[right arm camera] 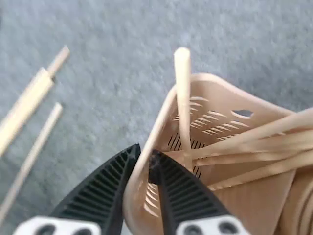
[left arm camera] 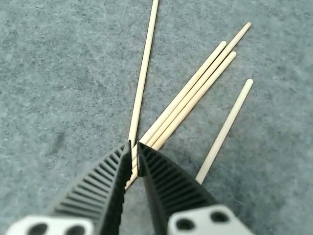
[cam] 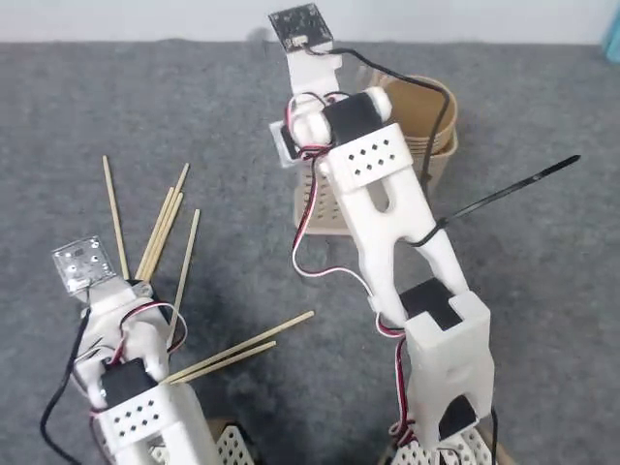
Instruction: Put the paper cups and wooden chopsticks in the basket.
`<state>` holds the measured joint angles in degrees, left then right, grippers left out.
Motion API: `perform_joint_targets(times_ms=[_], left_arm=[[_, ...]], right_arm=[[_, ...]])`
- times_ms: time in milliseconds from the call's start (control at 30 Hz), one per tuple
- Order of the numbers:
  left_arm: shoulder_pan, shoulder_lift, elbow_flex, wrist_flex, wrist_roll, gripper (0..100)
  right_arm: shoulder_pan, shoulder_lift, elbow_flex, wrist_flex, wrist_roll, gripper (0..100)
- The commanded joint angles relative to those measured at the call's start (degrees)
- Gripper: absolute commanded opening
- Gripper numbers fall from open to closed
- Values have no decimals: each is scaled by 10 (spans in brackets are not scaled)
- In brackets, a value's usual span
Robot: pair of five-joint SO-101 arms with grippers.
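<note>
1. Grip on the left: the left gripper (left arm camera: 134, 147) is pinched to a slit on the near end of one chopstick (left arm camera: 144, 63), which rests on the table (cam: 542, 320).
2. Its long axis runs straight out ahead of the jaws, so nearly all its length hangs beyond the grip. Lifted from this end, it will likely droop or swing.
3. Just beside it lie a bundle (left arm camera: 195, 93) of three touching sticks and a single stick (left arm camera: 225, 132), both fanning away from the same jaws. A pair (cam: 242, 347) lies between the arms, nearer the left one.
4. The basket (cam: 315, 208) is well apart from the left gripper, across the table under the right arm.
5. The right gripper (right arm camera: 145, 149) is nearly closed on the basket's rim, one jaw outside the wall and one inside. Several sticks are already in the basket.
6. The cups (cam: 426, 116) stand stacked at the basket's far side. I cannot tell whether they are inside it.
7. The carry probably needs the stick's free tip raised over the rim.
</note>
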<state>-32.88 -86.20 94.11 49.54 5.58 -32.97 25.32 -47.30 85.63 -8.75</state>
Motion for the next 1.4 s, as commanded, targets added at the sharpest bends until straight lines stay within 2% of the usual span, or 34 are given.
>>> perform_joint_targets(times_ms=[0, 300, 600, 867, 1100, 1367], left_arm=[[6, -5, -5, -7, -5, 12], [6, -5, -5, -7, -5, 12], [6, -5, -6, -6, -5, 12], [6, -5, -6, -4, -5, 12], [6, -5, -7, -4, -5, 13], [6, -5, -7, -5, -5, 13]], right_arm=[[-25, -13, -34, -36, -40, 6], [-113, -7, -34, -67, -42, 6], [-122, 2, -32, -100, -41, 8], [-124, 25, -40, -103, -40, 204], [-137, 20, -178, -73, -32, 219], [-145, 19, -353, 36, 18, 217]])
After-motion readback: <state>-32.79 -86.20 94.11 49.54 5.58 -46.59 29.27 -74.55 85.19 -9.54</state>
